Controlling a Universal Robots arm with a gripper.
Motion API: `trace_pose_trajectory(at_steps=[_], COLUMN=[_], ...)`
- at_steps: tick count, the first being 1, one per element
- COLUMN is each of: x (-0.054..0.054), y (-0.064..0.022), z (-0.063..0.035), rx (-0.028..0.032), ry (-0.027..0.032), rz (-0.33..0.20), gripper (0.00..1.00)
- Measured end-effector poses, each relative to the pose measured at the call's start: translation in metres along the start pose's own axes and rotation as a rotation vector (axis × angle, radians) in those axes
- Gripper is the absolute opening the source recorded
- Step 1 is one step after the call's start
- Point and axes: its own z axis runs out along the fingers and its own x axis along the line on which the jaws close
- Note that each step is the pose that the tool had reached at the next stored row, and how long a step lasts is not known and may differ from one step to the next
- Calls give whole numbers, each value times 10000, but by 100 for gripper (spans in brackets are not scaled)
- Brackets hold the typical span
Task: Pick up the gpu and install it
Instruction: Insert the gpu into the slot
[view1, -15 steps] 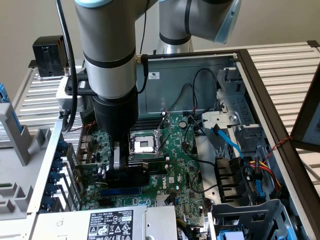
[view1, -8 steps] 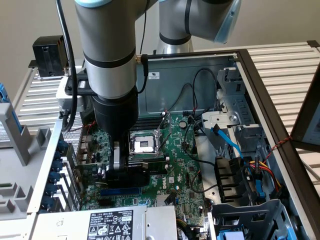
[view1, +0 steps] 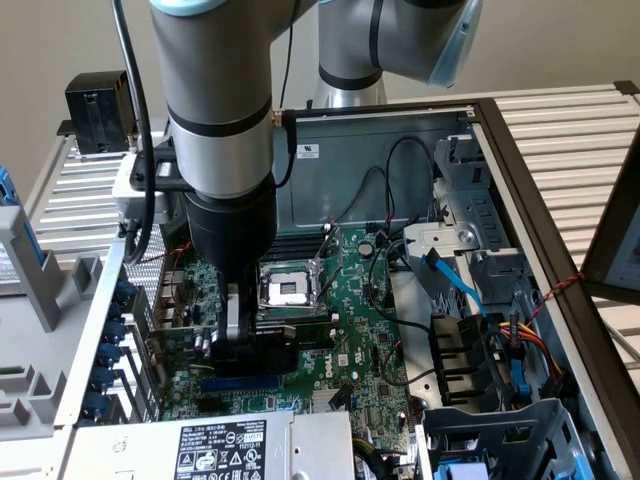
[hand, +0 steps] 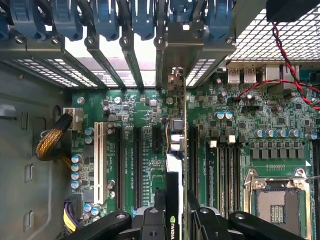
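The gpu (hand: 174, 167) shows edge-on in the wrist view as a thin card with a green logo near my fingers. Its silvery end bracket (hand: 175, 47) reaches the case's rear slot openings. My gripper (hand: 176, 212) is shut on the card, one dark finger on each side, and holds it upright over the green motherboard (hand: 145, 110), in line with the long black expansion slots (hand: 137, 165). In the exterior view my gripper (view1: 245, 348) is low inside the open computer case, just above the board beside the CPU socket (view1: 285, 290). I cannot tell whether the card's edge is seated in a slot.
Blue slot latches (hand: 105, 20) line the case's rear wall. A white slot (hand: 98, 160) and a braided cable (hand: 50, 142) lie to one side. The CPU socket (hand: 277, 200) and red-black wires (hand: 285, 55) lie to the other. The power supply (view1: 220, 445) and drive cage (view1: 500, 430) border the board.
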Motion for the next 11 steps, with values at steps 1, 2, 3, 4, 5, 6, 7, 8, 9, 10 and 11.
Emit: trace_pose_trajectory(at_steps=[1,2,3,4,5,6,7,8,9,10,11], x=[0,0,1,0,0,0,0,0,0,-1,-1], y=[-1,-1,0,0,-1,-1,-2,-1,-1,-1,-1], z=[1,4,5,8,14,17,19,20,20,21,21], rx=[-33,-61,-77,-87,-91,-94,-96,-98,-98,-99,-99], ry=[11,22,25,29,37,48,57,63,64,63,62], rz=[0,0,3,3,4,3,4,4,5,5,5], gripper=[26,26,26,26,26,26,26,26,26,26,26])
